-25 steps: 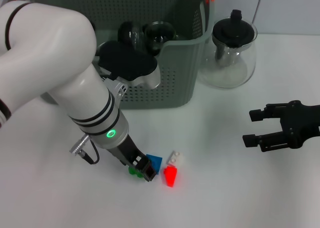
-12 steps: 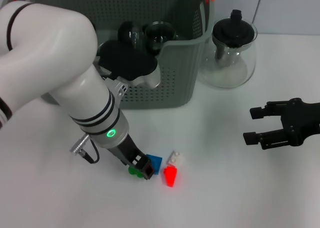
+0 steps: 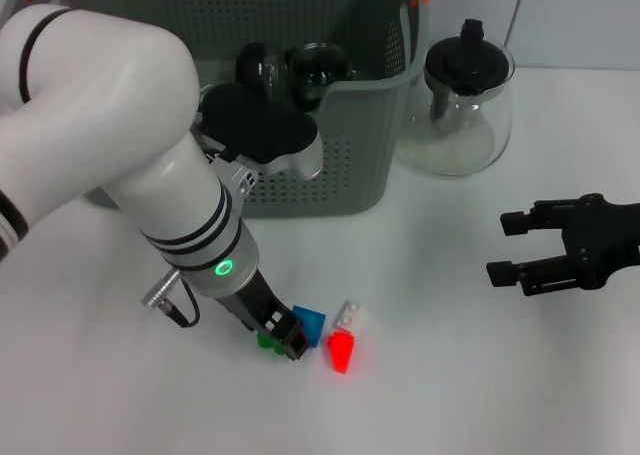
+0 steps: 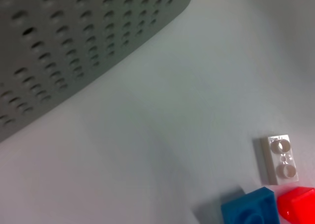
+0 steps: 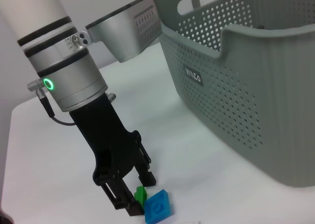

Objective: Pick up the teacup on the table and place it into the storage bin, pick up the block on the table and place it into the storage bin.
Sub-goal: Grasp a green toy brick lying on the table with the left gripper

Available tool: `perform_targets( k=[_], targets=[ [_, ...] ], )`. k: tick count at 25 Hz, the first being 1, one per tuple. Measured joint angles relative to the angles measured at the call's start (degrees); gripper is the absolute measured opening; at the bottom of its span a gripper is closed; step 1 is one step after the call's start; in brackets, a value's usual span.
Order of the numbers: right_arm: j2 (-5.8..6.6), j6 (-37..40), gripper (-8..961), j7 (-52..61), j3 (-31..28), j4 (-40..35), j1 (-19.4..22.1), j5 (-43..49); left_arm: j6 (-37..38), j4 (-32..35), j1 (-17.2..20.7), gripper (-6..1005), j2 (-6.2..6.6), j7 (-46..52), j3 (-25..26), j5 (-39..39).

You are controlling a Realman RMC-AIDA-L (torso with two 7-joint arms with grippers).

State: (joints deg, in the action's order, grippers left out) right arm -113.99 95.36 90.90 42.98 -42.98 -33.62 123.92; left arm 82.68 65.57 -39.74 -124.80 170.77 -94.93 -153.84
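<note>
The left gripper (image 3: 283, 341) is down at the white counter (image 3: 450, 375), its black fingers slightly apart around a small green block (image 5: 140, 193); I cannot tell if they press it. A blue studded block (image 3: 309, 325) touches the gripper, a red wedge (image 3: 341, 352) and a white brick (image 3: 349, 316) lie just beside. The perforated plastic storage bin (image 3: 350, 165) stands behind, dark glass cups (image 3: 318, 70) inside. The right gripper (image 3: 512, 248) hovers open, well apart.
</note>
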Motion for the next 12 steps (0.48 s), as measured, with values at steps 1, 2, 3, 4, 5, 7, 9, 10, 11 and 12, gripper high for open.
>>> perform_targets(
  k=[1, 2, 3, 4, 5, 7, 9, 10, 11, 12],
  targets=[
    [0.02, 0.0, 881, 0.0, 0.0, 0.0, 0.0, 0.0, 0.0, 0.1, 0.0, 612, 0.00, 0.0, 0.0, 0.0],
    [0.05, 0.0, 881, 0.0, 0.0, 0.0, 0.1, 0.0, 0.0, 0.2, 0.0, 610, 0.00, 0.0, 0.0, 0.0],
    [0.07, 0.0, 881, 0.0, 0.0, 0.0, 0.1, 0.0, 0.1, 0.2, 0.0, 609, 0.00, 0.0, 0.0, -0.1],
    [0.07, 0.0, 881, 0.0, 0.0, 0.0, 0.1, -0.1, 0.3, 0.2, 0.0, 608, 0.00, 0.0, 0.0, -0.1],
    [0.08, 0.0, 881, 0.0, 0.0, 0.0, 0.1, -0.1, 0.4, 0.3, -0.1, 606, 0.00, 0.0, 0.0, -0.1],
    [0.08, 0.0, 881, 0.0, 0.0, 0.0, 0.1, -0.1, 0.7, 0.5, -0.1, 604, 0.00, 0.0, 0.1, -0.1],
    [0.09, -0.1, 881, 0.0, 0.0, 0.0, 0.1, -0.1, 1.0, 0.8, -0.1, 601, 0.00, 0.0, 0.3, -0.1],
    [0.09, -0.1, 881, 0.0, 0.0, 0.0, 0.1, -0.1, 1.2, 0.9, -0.1, 600, 0.00, 0.0, 0.3, -0.1],
    [0.09, -0.1, 881, 0.0, 0.0, 0.0, 0.1, -0.1, 1.3, 1.0, -0.1, 599, 0.00, 0.0, 0.3, -0.1],
    [0.08, -0.1, 881, 0.0, 0.0, 0.0, 0.1, -0.1, 1.5, 1.0, -0.1, 597, 0.00, 0.0, 0.3, -0.1]
  ],
)
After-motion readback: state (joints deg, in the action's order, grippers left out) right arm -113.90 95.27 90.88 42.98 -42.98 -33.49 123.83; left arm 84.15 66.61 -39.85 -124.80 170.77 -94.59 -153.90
